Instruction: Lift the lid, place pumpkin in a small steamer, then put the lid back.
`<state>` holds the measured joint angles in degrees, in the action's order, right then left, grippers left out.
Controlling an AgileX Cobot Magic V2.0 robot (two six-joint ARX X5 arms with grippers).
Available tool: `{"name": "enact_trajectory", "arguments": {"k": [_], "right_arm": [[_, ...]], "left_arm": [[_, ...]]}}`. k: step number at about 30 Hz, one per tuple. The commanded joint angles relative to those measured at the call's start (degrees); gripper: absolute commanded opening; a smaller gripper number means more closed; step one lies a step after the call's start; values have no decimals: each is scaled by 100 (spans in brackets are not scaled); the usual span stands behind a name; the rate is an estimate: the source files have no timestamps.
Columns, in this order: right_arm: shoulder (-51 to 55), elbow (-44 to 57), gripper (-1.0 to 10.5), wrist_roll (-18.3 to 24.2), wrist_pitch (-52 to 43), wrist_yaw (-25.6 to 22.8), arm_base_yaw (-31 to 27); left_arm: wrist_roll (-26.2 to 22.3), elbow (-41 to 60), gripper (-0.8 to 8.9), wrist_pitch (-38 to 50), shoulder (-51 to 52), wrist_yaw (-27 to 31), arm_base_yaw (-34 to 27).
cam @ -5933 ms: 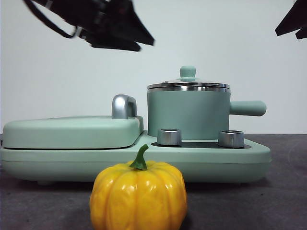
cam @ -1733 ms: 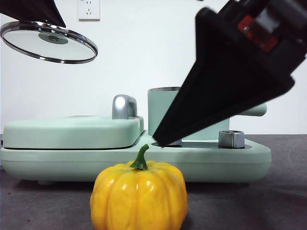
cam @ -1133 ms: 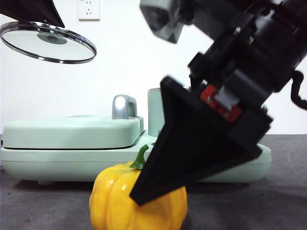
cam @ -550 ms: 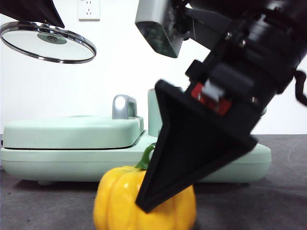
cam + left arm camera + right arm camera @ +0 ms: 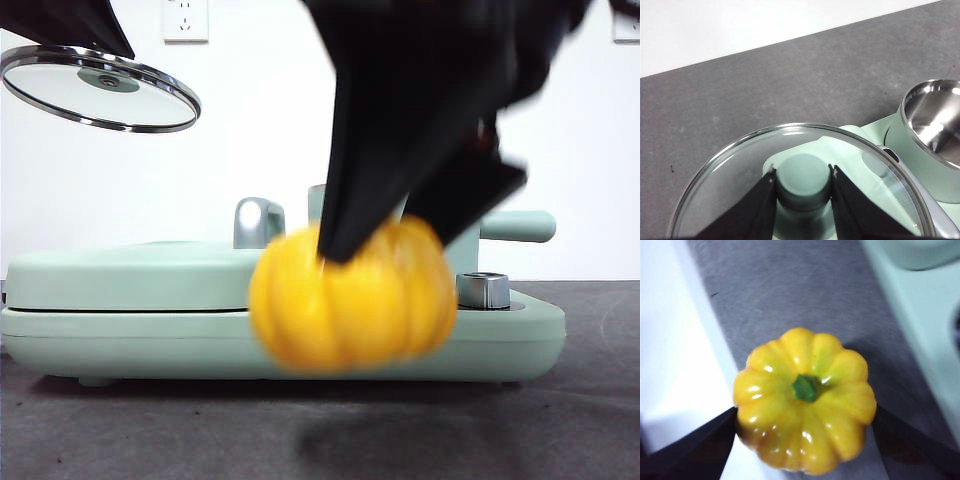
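Between the black jaws of the right gripper (image 5: 805, 440): the pumpkin (image 5: 805, 399), clamped at two opposite flanks, stem up, clear of the table (image 5: 120, 430). Jaws spread to about the full pumpkin width. In the front view, pumpkin (image 5: 352, 295) blurred, hanging in front of the wide low base (image 5: 60, 325) and partly hiding the small steamer (image 5: 470, 250).

To finish this step well:
- Raise above the steel rim of the small steamer (image 5: 932, 120) before crossing toward it.
- Centre over the open pot; little clearance likely, the pumpkin looking close to pot width.
- Lower with stem upright; release only once seated, not perched on the rim.

Left gripper (image 5: 802, 200): closed on the mint-green knob (image 5: 804, 179) of the lid (image 5: 740, 165), lid held high and off to one side, slightly tilted in the front view (image 5: 100, 88).

Surroundings and obstructions:
- Flat cover (image 5: 140, 275) with chrome handle (image 5: 258, 222) beside the pot.
- Steel dial (image 5: 483, 290) in front of the pot, on the approach line.
- Stubby side handle (image 5: 520, 226) projecting from the pot.
- Wall socket (image 5: 186, 18) behind; no bearing on the move.
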<state>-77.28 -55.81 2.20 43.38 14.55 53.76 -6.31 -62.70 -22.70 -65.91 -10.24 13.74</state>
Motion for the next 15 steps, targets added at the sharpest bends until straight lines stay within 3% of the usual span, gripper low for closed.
{"name": "enact_trajectory", "arguments": {"k": [1, 9, 15], "right_arm": [[-17, -586, 355, -380, 693, -195, 0], [-17, -2140, 356, -629, 2216, -1012, -424], [-72, -2883, 356, -577, 2291, -1010, -1104]], "left_arm": [[-52, -87, 10, 175, 42, -4, 9], [-52, -87, 10, 175, 42, -7, 9], [-50, -87, 10, 175, 42, -4, 11]]}}
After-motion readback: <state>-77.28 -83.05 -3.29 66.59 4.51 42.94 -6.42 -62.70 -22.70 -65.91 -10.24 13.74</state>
